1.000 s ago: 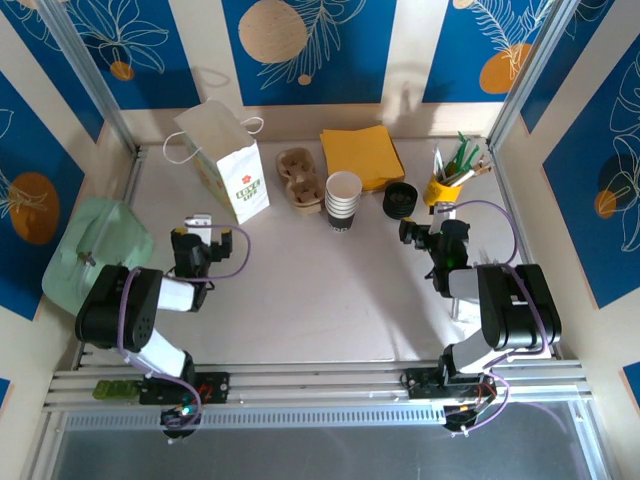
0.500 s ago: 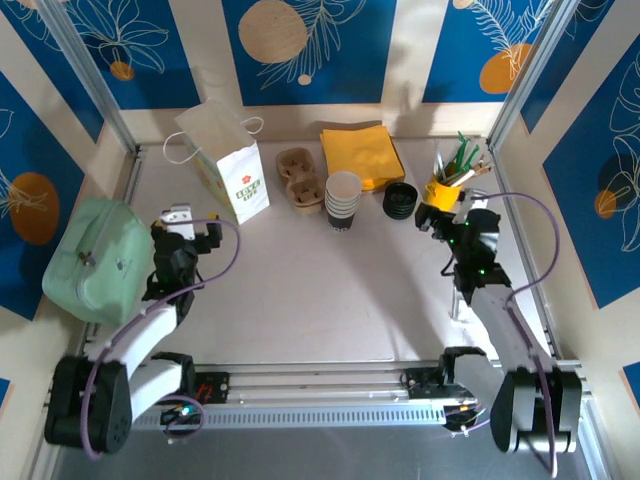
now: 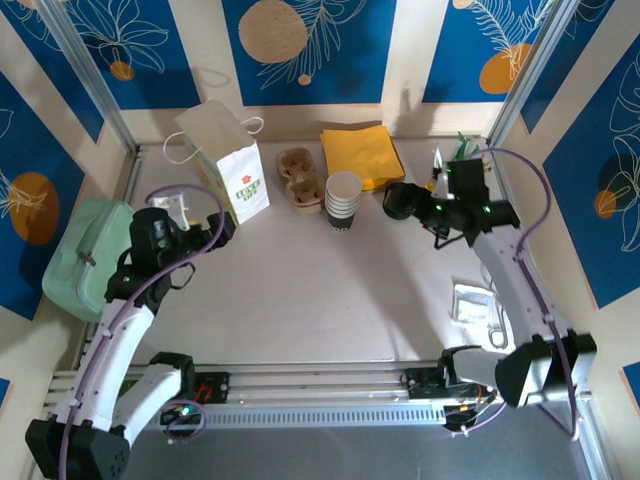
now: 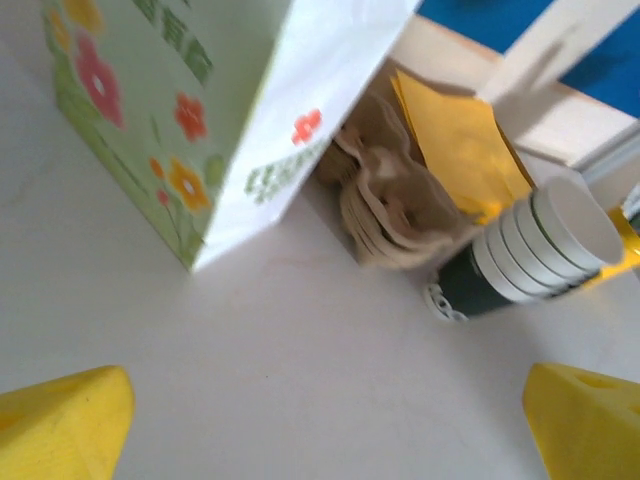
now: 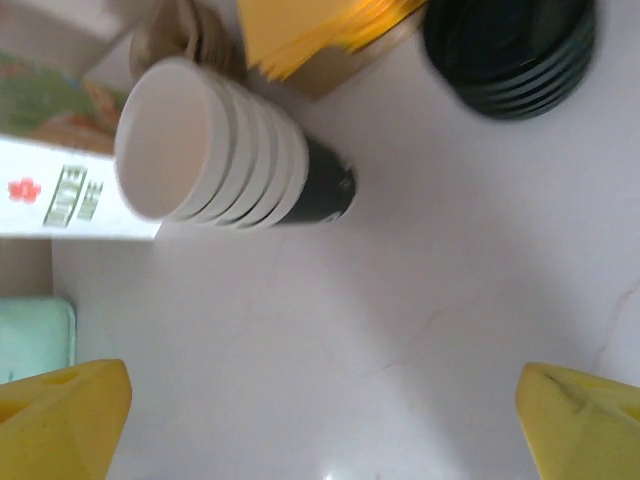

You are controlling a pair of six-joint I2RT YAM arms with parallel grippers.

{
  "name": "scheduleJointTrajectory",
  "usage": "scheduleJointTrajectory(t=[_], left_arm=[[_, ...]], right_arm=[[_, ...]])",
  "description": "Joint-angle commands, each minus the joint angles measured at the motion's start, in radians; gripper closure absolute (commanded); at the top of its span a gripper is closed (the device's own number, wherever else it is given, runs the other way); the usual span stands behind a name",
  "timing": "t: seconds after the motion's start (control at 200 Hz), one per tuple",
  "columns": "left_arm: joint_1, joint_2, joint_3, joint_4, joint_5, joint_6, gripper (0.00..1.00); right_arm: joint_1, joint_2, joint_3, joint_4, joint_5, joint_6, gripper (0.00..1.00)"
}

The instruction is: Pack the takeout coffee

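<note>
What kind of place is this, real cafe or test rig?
Probably a mock takeout-coffee counter inside a robot test cell: a stack of paper cups, a pile of black lids and a printed paper carrier bag sit on a table.

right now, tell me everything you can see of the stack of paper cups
The stack of paper cups is several lidless cups nested together, with white rims and upper walls and a dark band showing on the bottom cup. It stands upright, mouth open, on the table near the back middle. The cardboard cup carrier is close on its left, black lids lie apart on its right, and yellow napkins are behind it.
</note>
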Motion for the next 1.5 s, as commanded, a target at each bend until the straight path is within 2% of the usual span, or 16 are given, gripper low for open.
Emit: scheduleJointTrajectory(t=[0.0, 0.08, 0.385, 0.615, 0.7, 0.745, 0.875, 0.945, 1.081, 1.241, 1.351, 1.496], left_arm=[[-0.007, 0.012, 0.101, -0.217, 0.097, -0.01, 0.01], [-0.005, 0.009, 0.122, -0.249, 0.1, 0.001, 0.01], [-0.006, 0.019, 0.136, -0.251, 0.148, 0.031, 0.01], [-0.006, 0.054, 0.144, -0.215, 0.171, 0.026, 0.01], [-0.006, 0.055, 0.131, -0.2, 0.158, 0.029, 0.01], [-0.006, 0.055, 0.121, -0.196, 0.153, 0.028, 0.01], [-0.006, 0.045, 0.101, -0.195, 0.155, 0.021, 0.01], [-0.006, 0.036, 0.093, -0.2, 0.148, 0.027, 0.01], [-0.006, 0.027, 0.086, -0.21, 0.13, 0.033, 0.01], [-0.006, 0.03, 0.079, -0.192, 0.145, 0.022, 0.01], [-0.005, 0.037, 0.078, -0.188, 0.145, 0.02, 0.01], [-0.006, 0.037, 0.079, -0.196, 0.145, 0.022, 0.01]], right_arm=[[0.072, 0.088, 0.143, -0.158, 0.06, 0.023, 0.01], [0.123, 0.172, 0.233, -0.178, 0.129, 0.021, 0.0], [0.223, 0.492, 0.584, -0.293, 0.3, -0.001, 0.24], [0.232, 0.639, 0.719, -0.318, 0.325, 0.002, 0.43], [0.231, 0.685, 0.757, -0.336, 0.322, 0.007, 0.45], [0.234, 0.703, 0.773, -0.346, 0.329, 0.01, 0.46], [0.235, 0.724, 0.785, -0.342, 0.329, 0.015, 0.58], [0.235, 0.723, 0.775, -0.322, 0.32, 0.021, 0.58], [0.236, 0.734, 0.776, -0.326, 0.321, 0.022, 0.66], [0.236, 0.728, 0.766, -0.321, 0.324, 0.022, 0.7], [0.237, 0.731, 0.765, -0.313, 0.31, 0.02, 0.8], [0.238, 0.737, 0.772, -0.311, 0.305, 0.028, 0.82]])
